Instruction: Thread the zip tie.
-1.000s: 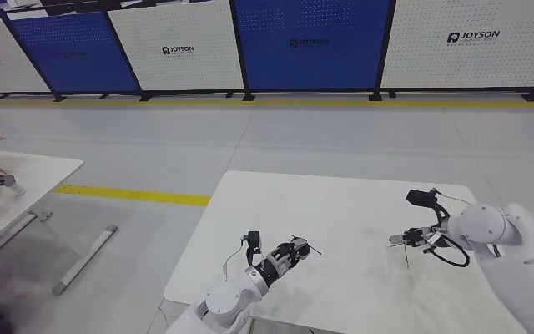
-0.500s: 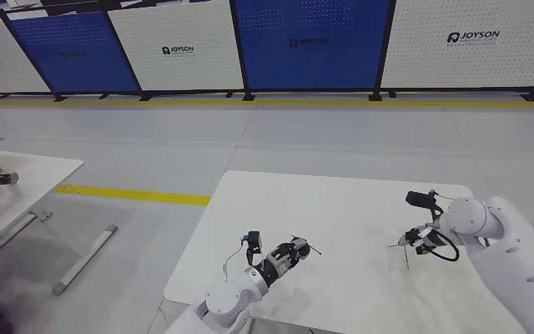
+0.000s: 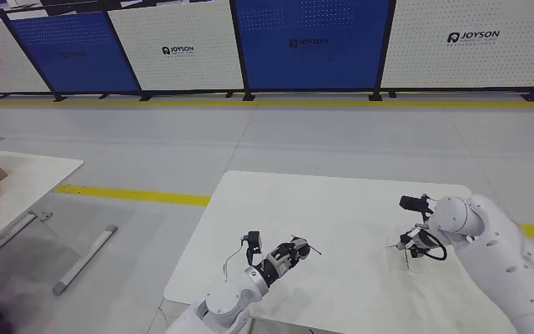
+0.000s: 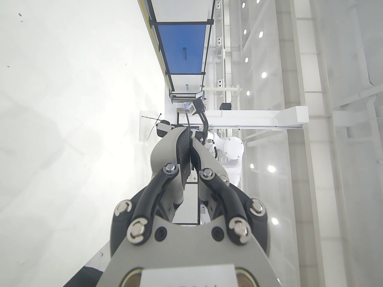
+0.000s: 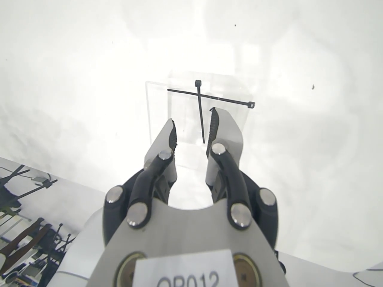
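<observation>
**Zip ties on stand, R tool spread**

Two black zip ties lie crossed atop clear stand on white worktop. R tool spread, close to one tie's tail. L tool pressed together, well apart from stand. Thin black strip at its tip, pinched or not cannot tell.

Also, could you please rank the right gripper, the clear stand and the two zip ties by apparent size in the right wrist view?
1. right gripper, nearest the camera, so enlarged.
2. clear stand.
3. crosswise zip tie and zip tie pointing toward the gripper: crosswise looks longer, but foreshortening leaves that unsure.
</observation>
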